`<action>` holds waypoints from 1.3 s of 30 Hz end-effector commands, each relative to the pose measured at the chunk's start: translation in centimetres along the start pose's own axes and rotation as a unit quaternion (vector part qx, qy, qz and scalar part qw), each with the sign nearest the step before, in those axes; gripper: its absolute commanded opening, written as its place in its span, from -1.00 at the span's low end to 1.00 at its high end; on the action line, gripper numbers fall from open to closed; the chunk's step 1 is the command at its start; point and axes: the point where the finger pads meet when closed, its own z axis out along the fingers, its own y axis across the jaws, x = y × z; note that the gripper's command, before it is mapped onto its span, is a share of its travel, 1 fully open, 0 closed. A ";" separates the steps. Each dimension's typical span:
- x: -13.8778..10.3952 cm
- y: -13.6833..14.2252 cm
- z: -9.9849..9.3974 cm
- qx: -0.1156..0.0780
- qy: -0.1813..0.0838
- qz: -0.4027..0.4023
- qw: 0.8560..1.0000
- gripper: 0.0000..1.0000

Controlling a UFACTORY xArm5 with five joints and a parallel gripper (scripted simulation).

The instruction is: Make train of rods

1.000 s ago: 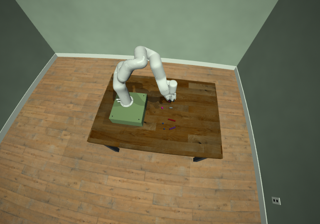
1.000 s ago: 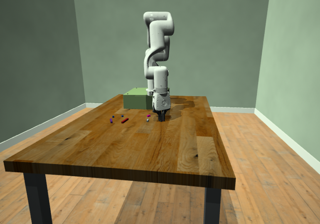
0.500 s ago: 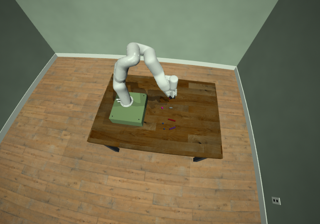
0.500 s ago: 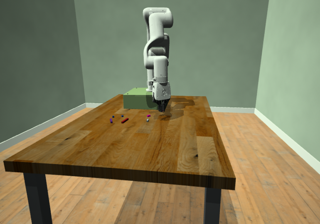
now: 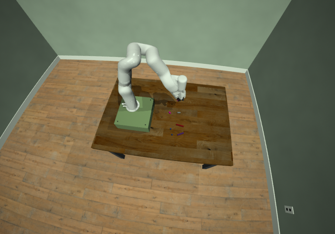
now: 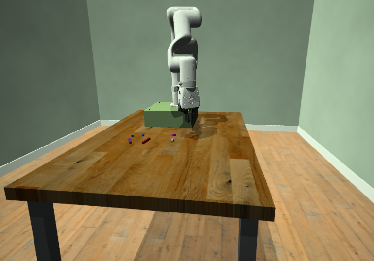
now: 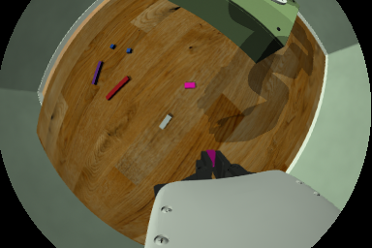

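My gripper (image 5: 180, 100) (image 6: 187, 122) (image 7: 209, 161) is shut on a magenta rod (image 7: 211, 155) and holds it above the table, beyond the grey rod. A second magenta rod (image 5: 169, 112) (image 6: 173, 134) (image 7: 190, 85) lies flat, apart from the grey rod (image 5: 179, 112) (image 6: 172, 140) (image 7: 166, 121). A red rod (image 5: 179, 125) (image 6: 146, 140) (image 7: 117, 88) and a purple rod (image 5: 180, 133) (image 6: 129, 140) (image 7: 97, 73) lie farther off. One blue rod (image 5: 170, 128) (image 6: 143, 135) (image 7: 129, 50) and another blue rod (image 5: 171, 134) (image 6: 132, 136) (image 7: 112, 46) lie near them. No lying rods touch.
The green base box (image 5: 135, 118) (image 6: 164, 118) (image 7: 208, 13) stands on the wooden table (image 5: 213, 112) (image 6: 169, 173) on the arm's side of the rods. The arm's shadow falls on the table near the gripper.
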 end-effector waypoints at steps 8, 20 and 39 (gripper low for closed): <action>0.3 -0.4 -0.2 0.001 -0.002 0.032 0.999 -0.92; 4.0 -2.6 -0.3 0.000 -0.003 0.280 0.960 -0.92; 10.0 -4.8 -0.4 -0.001 -0.004 0.620 0.784 -0.92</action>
